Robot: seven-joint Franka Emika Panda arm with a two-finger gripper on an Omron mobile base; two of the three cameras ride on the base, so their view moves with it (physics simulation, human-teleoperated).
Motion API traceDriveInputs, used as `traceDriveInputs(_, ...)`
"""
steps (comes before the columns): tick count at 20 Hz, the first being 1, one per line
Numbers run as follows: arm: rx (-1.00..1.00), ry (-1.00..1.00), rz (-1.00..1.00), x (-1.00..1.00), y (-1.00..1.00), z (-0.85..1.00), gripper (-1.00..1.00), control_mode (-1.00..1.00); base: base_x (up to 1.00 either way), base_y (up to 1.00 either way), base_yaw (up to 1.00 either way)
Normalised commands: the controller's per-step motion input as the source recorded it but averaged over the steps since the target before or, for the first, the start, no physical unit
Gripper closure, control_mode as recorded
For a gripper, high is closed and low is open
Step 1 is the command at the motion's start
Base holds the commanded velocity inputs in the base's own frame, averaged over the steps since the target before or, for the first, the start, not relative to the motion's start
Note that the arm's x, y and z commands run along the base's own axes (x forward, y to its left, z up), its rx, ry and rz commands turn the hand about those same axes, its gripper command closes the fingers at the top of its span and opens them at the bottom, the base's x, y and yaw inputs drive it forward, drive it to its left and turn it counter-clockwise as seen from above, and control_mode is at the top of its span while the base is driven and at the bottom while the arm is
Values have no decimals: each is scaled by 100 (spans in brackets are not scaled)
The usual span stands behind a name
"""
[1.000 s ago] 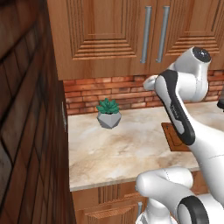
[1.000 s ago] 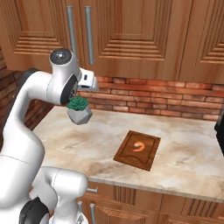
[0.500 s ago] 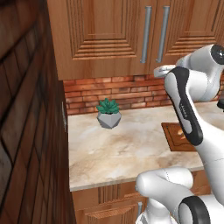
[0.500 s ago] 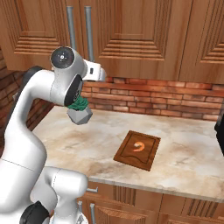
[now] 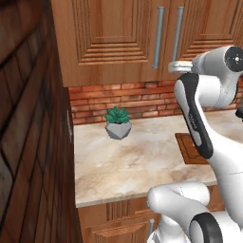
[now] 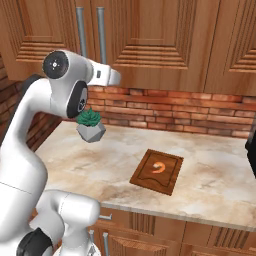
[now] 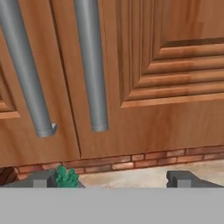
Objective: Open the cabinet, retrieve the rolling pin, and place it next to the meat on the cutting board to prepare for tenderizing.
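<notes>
Fingertips (image 7: 40,179) rise as 2 small dark tips at the bottom of the hand view, far apart, with nothing held between them; the gripper (image 7: 113,180) stands spread and empty. Ahead of it the cabinet (image 7: 175,65) is shut, its 2 grey bar handles (image 7: 92,65) hanging side by side on either side of the door seam. The gripper sits below the handle ends and off toward the right-hand door, so closing from here would likely catch air or flat panel. A reach that lands between the 2 bars could also hook the wrong door.

From the left base view, the arm's upper link reaches up toward the doors, and the potted plant (image 5: 118,122) sits on the countertop (image 5: 133,166) near the brick wall. A low swing of the elbow might knock it.

From the right base view, the cutting board (image 6: 172,182) lies on the countertop with the meat (image 6: 159,167) resting near its middle, well apart from the plant. No rolling pin can be seen; I judge it is behind the closed doors, so what the cabinet holds cannot be told. A door pulled wide may strike the arm's own white link.
</notes>
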Motion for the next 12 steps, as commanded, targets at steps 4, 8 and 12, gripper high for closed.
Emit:
traceDriveInputs(4, 1, -19, -10, 0, -1, 22, -100, -100, 0, 0, 0)
traceDriveInputs(8, 3, -17, -1, 0, -10, 11, -100, -100, 0, 0, 0)
traceDriveInputs(12, 1, -8, 0, 0, 0, 0, -100, -100, 0, 0, 0)
